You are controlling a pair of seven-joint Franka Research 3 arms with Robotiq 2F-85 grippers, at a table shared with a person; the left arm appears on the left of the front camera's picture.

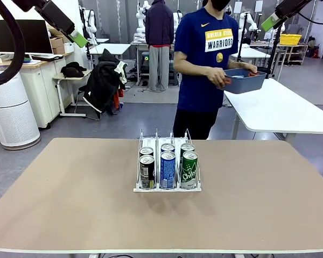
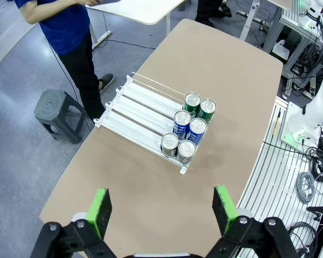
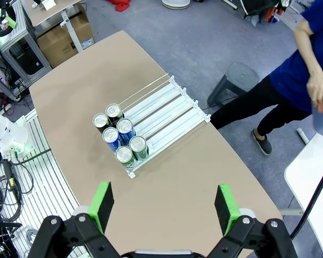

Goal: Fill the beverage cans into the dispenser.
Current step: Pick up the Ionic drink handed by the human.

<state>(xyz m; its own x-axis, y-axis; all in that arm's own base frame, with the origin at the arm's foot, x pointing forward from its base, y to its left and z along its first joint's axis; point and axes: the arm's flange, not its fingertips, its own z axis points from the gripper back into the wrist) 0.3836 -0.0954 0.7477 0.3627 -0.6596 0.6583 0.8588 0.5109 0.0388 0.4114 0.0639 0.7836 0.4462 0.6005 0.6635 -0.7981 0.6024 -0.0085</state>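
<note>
The dispenser [image 1: 167, 187] stands mid-table with several beverage cans upright at its front lip: black/silver ones [image 1: 147, 172] in the left lane, blue ones [image 1: 167, 169] in the middle, green ones [image 1: 189, 169] on the right. Both arms are raised high above the table. My left gripper [image 1: 78, 38] is at the top left and my right gripper [image 1: 269, 22] at the top right. From above, the left gripper [image 2: 161, 209] is open and empty, off to the left of the dispenser [image 2: 140, 115] and cans [image 2: 188, 126]. The right gripper [image 3: 164, 203] is likewise open, off to the right of the dispenser [image 3: 167, 115] and cans [image 3: 119, 137].
A person in a blue shirt [image 1: 207, 59] stands at the far side holding a blue-grey bin [image 1: 242, 80] over a white side table [image 1: 290, 110]. A grey stool [image 2: 56, 113] stands on the floor by the table's far edge. Bare tabletop [image 1: 70, 193] surrounds the rack.
</note>
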